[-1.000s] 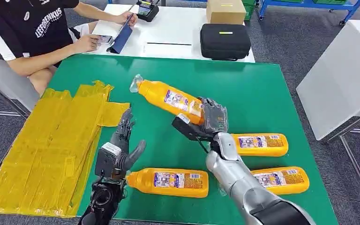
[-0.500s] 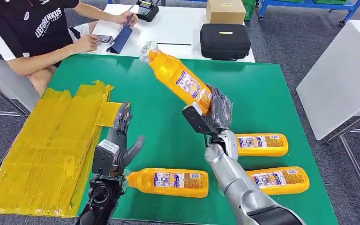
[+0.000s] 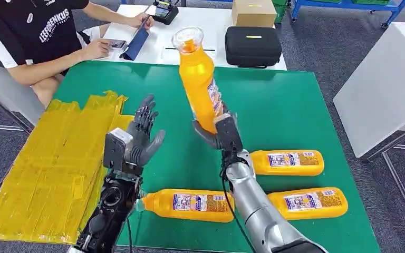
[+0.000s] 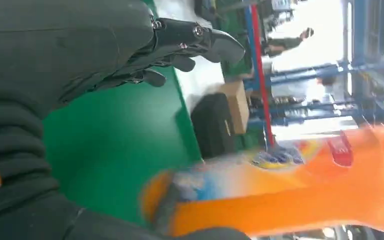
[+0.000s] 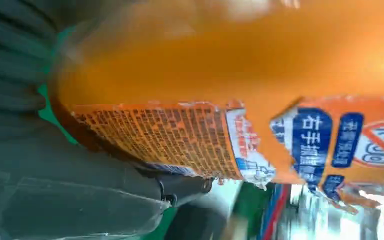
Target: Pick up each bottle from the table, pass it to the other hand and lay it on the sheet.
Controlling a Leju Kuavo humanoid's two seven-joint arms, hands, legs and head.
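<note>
Here the right hand (image 3: 222, 132) grips the upright bottle (image 3: 199, 84) beside the spread, empty left hand (image 3: 140, 138).

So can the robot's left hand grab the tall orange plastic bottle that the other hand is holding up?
Probably yes: the left hand is open beside the orange plastic bottle that the right hand holds upright, with nothing between them.

A: From where is the green table (image 3: 295, 105) seen?
B: From high up, forward and down.
A: And the wrists?
B: Close behind each hand (turned sideways); the raised bottle (image 3: 199, 84) is shared by all three.
</note>
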